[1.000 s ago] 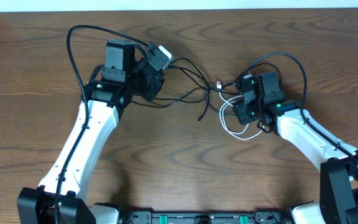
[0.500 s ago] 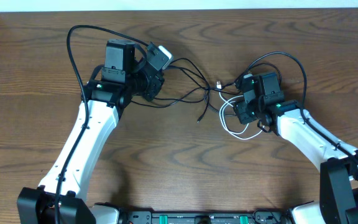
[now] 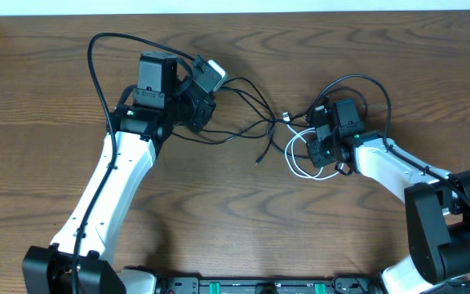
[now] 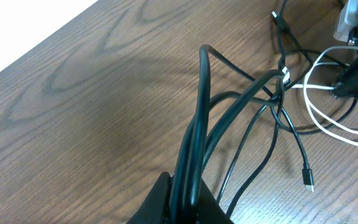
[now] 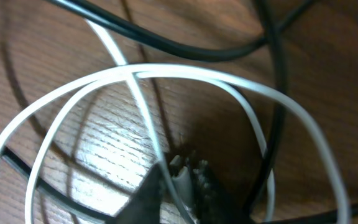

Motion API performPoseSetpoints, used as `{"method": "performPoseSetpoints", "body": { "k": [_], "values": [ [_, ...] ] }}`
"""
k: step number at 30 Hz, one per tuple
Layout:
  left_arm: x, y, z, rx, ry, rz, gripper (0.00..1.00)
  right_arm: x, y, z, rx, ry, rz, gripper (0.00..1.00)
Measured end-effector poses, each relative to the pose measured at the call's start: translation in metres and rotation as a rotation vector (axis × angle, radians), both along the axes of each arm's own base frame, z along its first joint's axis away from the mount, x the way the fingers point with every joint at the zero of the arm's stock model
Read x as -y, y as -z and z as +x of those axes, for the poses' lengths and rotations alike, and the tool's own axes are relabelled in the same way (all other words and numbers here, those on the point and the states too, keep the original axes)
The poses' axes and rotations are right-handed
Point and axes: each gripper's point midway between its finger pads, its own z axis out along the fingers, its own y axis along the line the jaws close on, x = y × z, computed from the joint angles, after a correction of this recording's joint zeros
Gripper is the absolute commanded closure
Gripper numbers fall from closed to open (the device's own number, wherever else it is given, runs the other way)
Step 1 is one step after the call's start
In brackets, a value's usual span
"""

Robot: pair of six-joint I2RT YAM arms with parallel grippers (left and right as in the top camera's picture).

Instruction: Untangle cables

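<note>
Several black cables (image 3: 251, 122) run from my left gripper (image 3: 199, 114) across the table to a tangle (image 3: 277, 122) in the middle. In the left wrist view the gripper (image 4: 192, 198) is shut on a bundle of black cables (image 4: 197, 134) that rise to a knot (image 4: 279, 79). A loose plug end (image 4: 307, 180) lies on the wood. The white cable (image 3: 299, 167) loops beside my right gripper (image 3: 320, 149). Close up, that gripper (image 5: 180, 185) has its jaws closing beside a white cable strand (image 5: 146, 118), with white loops (image 5: 241, 81) and black strands (image 5: 166, 42) around it.
Thick black arm cables (image 3: 95, 61) (image 3: 386, 94) arc over the left arm and the right arm. The table's far edge (image 3: 235, 13) meets a white wall. A black rail (image 3: 259, 286) runs along the near edge. Bare wood (image 3: 243, 220) lies between the arms.
My right gripper is closing beside the white cable and its wrist has moved slightly down. The white loop moved a little with it. The left arm has not moved.
</note>
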Motion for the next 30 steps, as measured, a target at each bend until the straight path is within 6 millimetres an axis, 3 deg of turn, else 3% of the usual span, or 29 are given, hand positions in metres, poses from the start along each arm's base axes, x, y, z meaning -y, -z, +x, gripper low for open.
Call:
{"method": "performPoseSetpoints", "body": {
  "k": [11, 15, 19, 26, 30],
  "values": [
    [0.000, 0.000, 0.000, 0.000, 0.000, 0.000, 0.92, -0.004, -0.001, -0.006, -0.034, 0.022, 0.037, 0.99],
    [0.000, 0.000, 0.000, 0.000, 0.000, 0.000, 0.93, -0.005, -0.021, -0.013, -0.026, 0.028, 0.062, 0.99],
    [0.000, 0.000, 0.000, 0.000, 0.000, 0.000, 0.93, -0.009, -0.071, -0.014, 0.071, 0.015, 0.119, 0.99],
    [0.000, 0.000, 0.000, 0.000, 0.000, 0.000, 0.93, -0.009, -0.192, -0.027, 0.381, -0.013, 0.232, 0.99],
    [0.000, 0.000, 0.000, 0.000, 0.000, 0.000, 0.93, -0.003, -0.261, -0.045, 0.587, -0.021, 0.286, 0.99]
  ]
}}
